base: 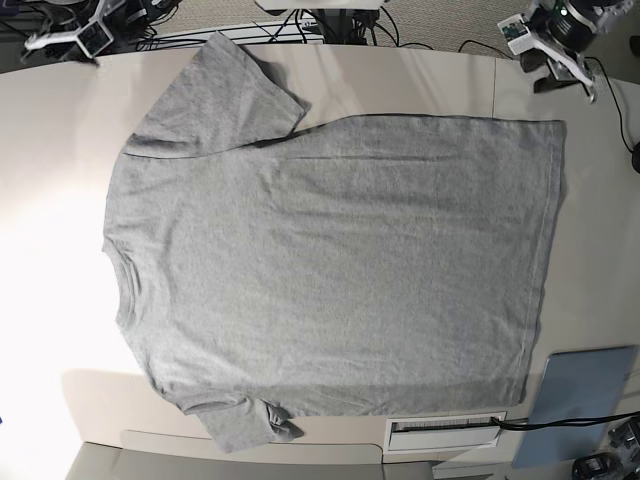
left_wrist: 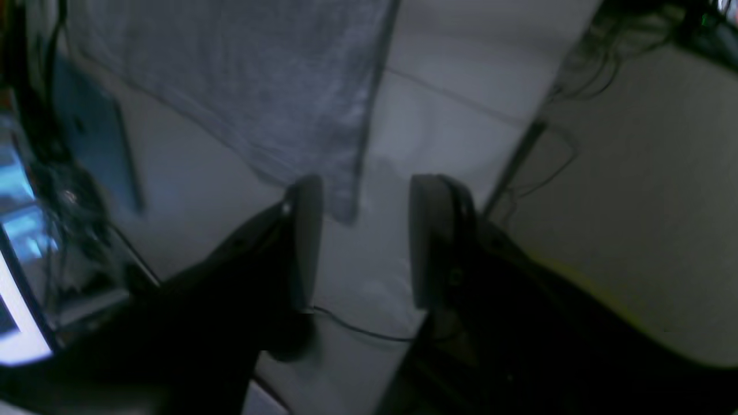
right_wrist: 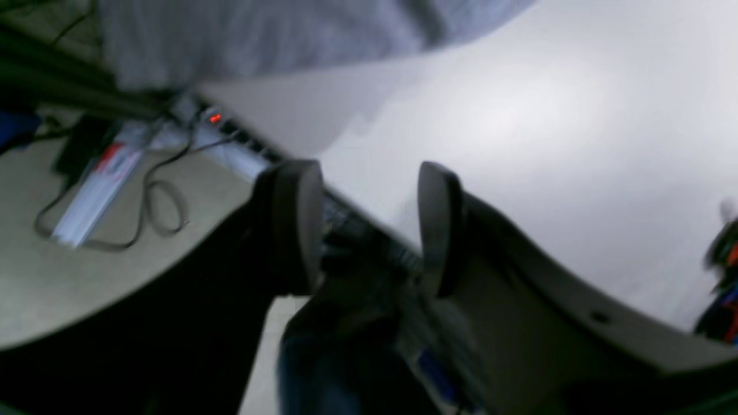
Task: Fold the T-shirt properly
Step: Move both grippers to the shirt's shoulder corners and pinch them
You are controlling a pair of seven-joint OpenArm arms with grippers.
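Note:
The heather-grey T-shirt [base: 330, 260] lies spread flat on the white table [base: 50, 300], plain side up. Its collar [base: 118, 275] is at the left and its hem [base: 548, 250] at the right. One sleeve [base: 215, 95] points to the far edge. The other sleeve [base: 240, 425] is crumpled at the near edge. My left gripper [left_wrist: 363, 190] is open and empty, off the shirt's corner [left_wrist: 259, 86]; its arm [base: 560, 30] is at the back right. My right gripper [right_wrist: 369, 173] is open and empty, with the shirt [right_wrist: 259, 34] beyond it; its arm [base: 70, 35] is at the back left.
A grey-blue flat pad [base: 580, 400] lies at the front right corner and also shows in the left wrist view [left_wrist: 95, 132]. A white power strip [base: 445, 432] with a cable sits at the front edge. Cables [right_wrist: 144, 202] lie on the floor beyond the table edge.

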